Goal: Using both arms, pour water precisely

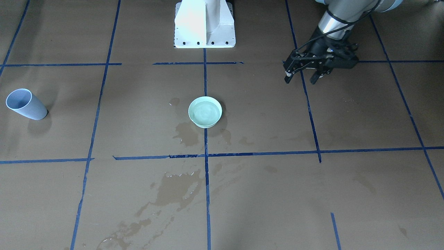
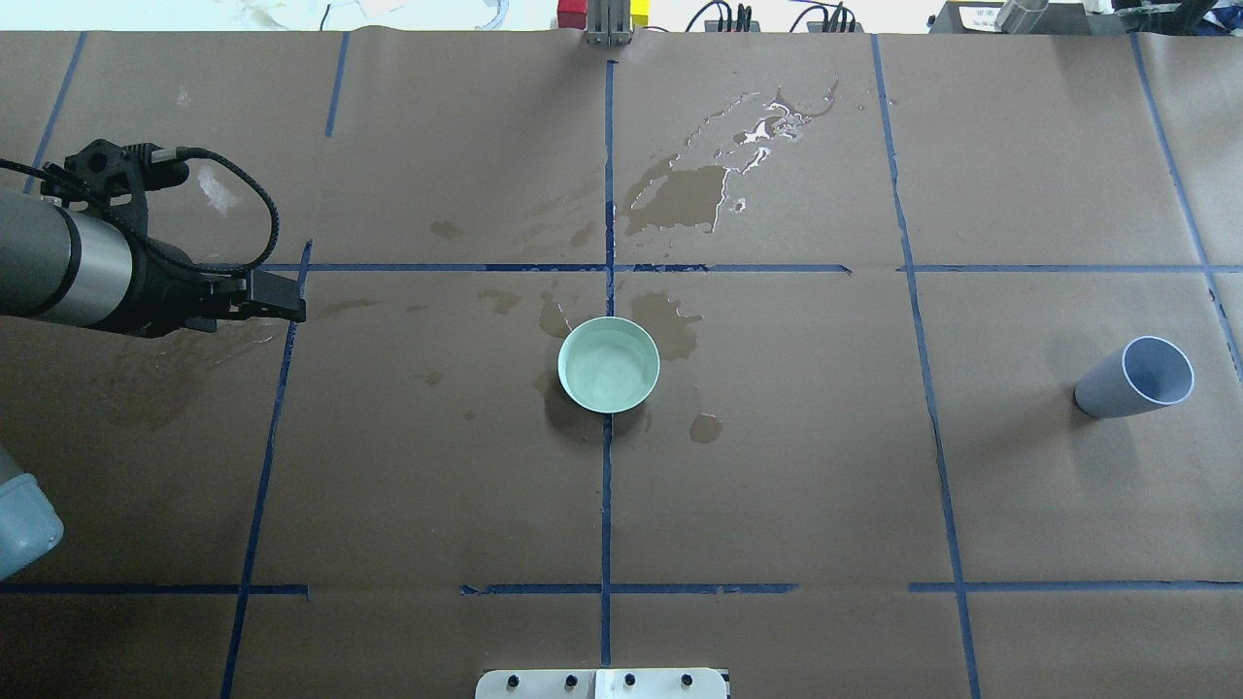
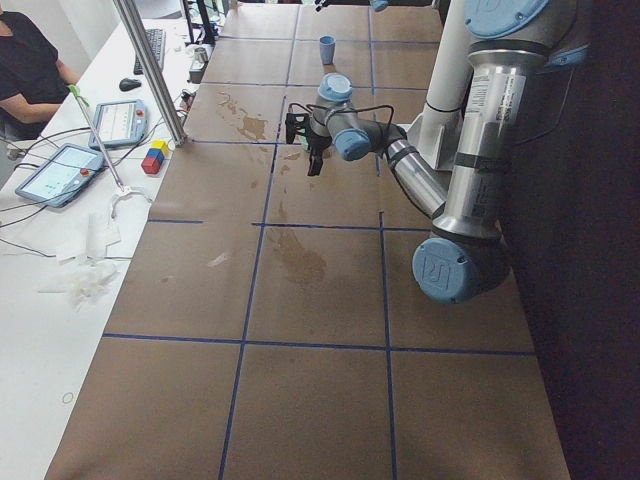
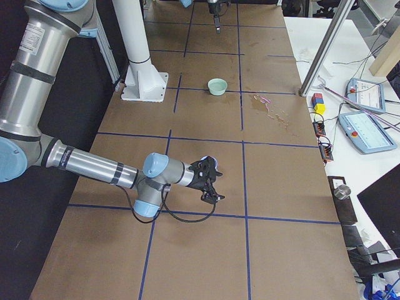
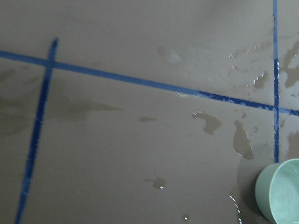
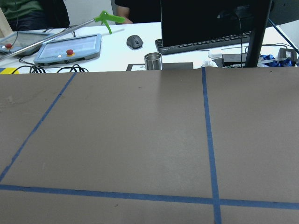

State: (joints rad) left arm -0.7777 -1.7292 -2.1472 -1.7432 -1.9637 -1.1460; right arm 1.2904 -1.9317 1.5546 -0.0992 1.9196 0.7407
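A pale green bowl (image 1: 205, 111) (image 2: 609, 364) stands at the table's middle on a blue tape line, and the water (image 1: 205, 114) lies in it with a faint sheen. My left gripper (image 1: 301, 78) (image 2: 280, 300) hangs open and empty above the paper, well to the bowl's side. In the left wrist view the bowl (image 5: 281, 192) shows at the lower right corner. A blue-grey cup (image 1: 26, 104) (image 2: 1136, 379) stands alone far out on my right side. My right gripper (image 4: 209, 187) appears only in the exterior right view, open and empty.
Spilled puddles (image 1: 177, 189) (image 2: 680, 194) and damp stains darken the brown paper around and beyond the bowl. The white pedestal base (image 1: 204, 24) stands behind it. A desk with tablets, a keyboard, a metal can (image 6: 153, 60) and a seated person (image 3: 25, 60) borders the far side.
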